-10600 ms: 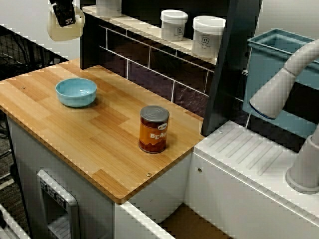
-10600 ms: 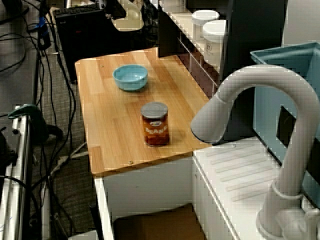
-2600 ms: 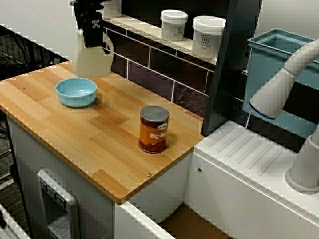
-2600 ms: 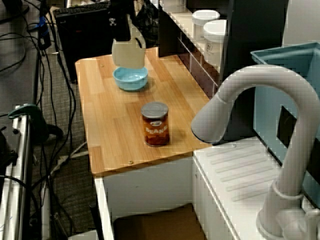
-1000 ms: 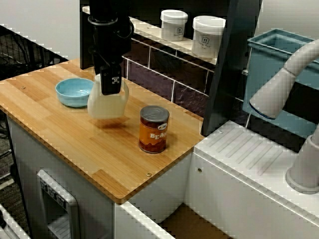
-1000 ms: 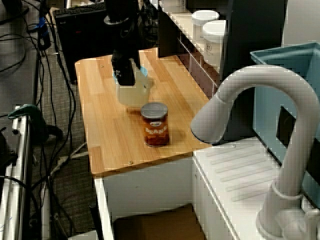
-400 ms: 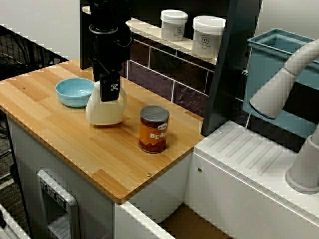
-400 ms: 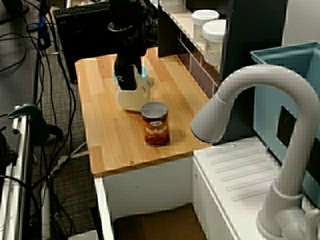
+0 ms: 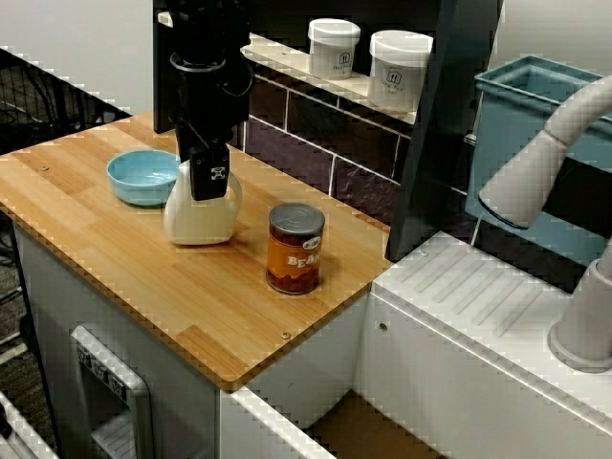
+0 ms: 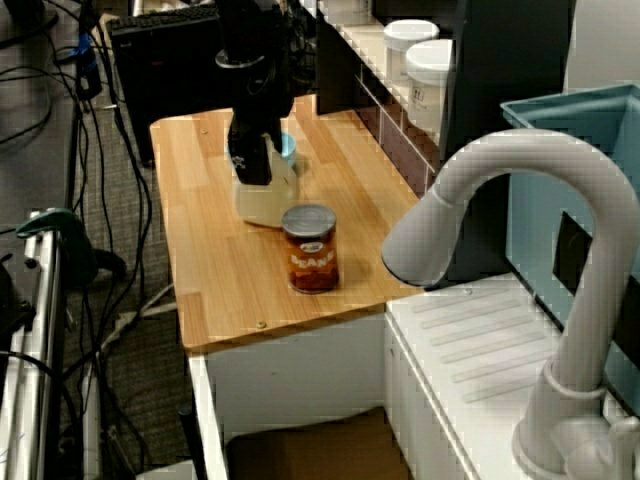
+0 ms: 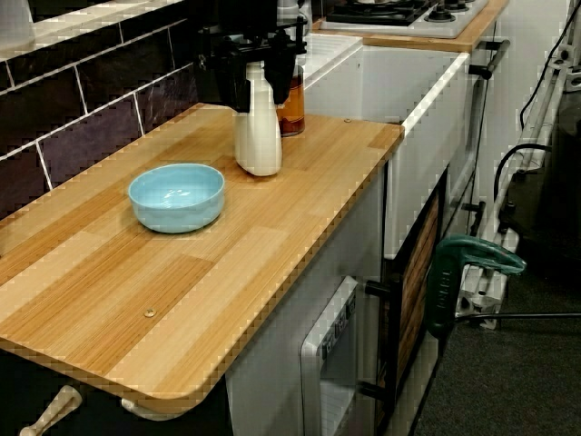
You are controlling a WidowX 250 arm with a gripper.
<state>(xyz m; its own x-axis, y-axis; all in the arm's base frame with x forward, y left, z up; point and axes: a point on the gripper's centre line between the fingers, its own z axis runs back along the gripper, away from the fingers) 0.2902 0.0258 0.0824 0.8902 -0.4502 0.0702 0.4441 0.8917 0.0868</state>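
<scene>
Single arm over wooden counter [image 9: 134,277]. Gripper [image 9: 209,178] comes down from above, fingers pinching the upper part of a cream pitcher [image 9: 198,220]. Pitcher upright, base resting on the counter; the low view along the counter shows its narrow neck [image 11: 259,86] rising into the black gripper [image 11: 260,56]. In the high view, a blue bowl [image 9: 143,177] sits just beside the pitcher on its left, slightly farther back; whether they touch cannot be told. Orange bean can [image 9: 295,247] stands near on the right, clearly apart. Two white lidded jars [image 9: 334,47] on the far shelf. Grey faucet [image 9: 545,153] at the right edge.
</scene>
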